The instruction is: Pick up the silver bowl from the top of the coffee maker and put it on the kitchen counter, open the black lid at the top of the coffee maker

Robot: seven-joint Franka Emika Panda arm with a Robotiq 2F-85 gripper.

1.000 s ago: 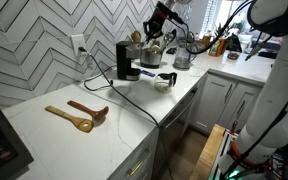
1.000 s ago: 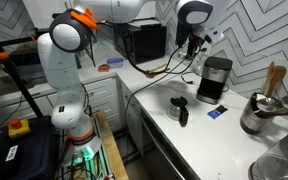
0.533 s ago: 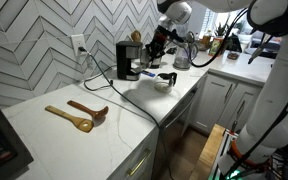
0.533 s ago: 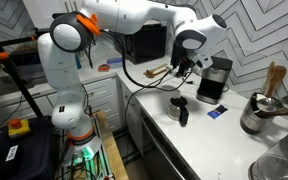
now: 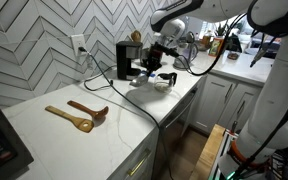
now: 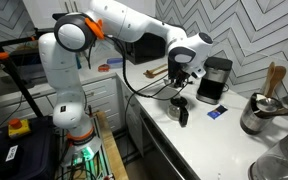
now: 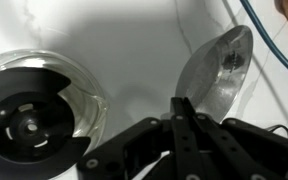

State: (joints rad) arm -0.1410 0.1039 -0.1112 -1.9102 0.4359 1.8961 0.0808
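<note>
— What do we see on the worktop (image 5: 44,140)?

— It is white and smooth. Just below the end effector (image 5: 156,72) we see a glass carafe (image 5: 164,81) standing upright. The coffee maker (image 5: 127,60) stands near the end effector, back by the wall.

— And farther from it?

— Two wooden spoons (image 5: 79,116) lie side by side, well apart from the end effector. A black cord (image 5: 134,105) trails across the worktop between them and it. In an exterior view we also find a small blue thing (image 6: 215,113) near the end effector, and a steel pot (image 6: 254,115) well apart.

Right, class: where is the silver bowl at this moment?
In the wrist view the silver bowl is tilted, gripped by the claw, over the kitchen counter just right of the glass carafe.
</note>
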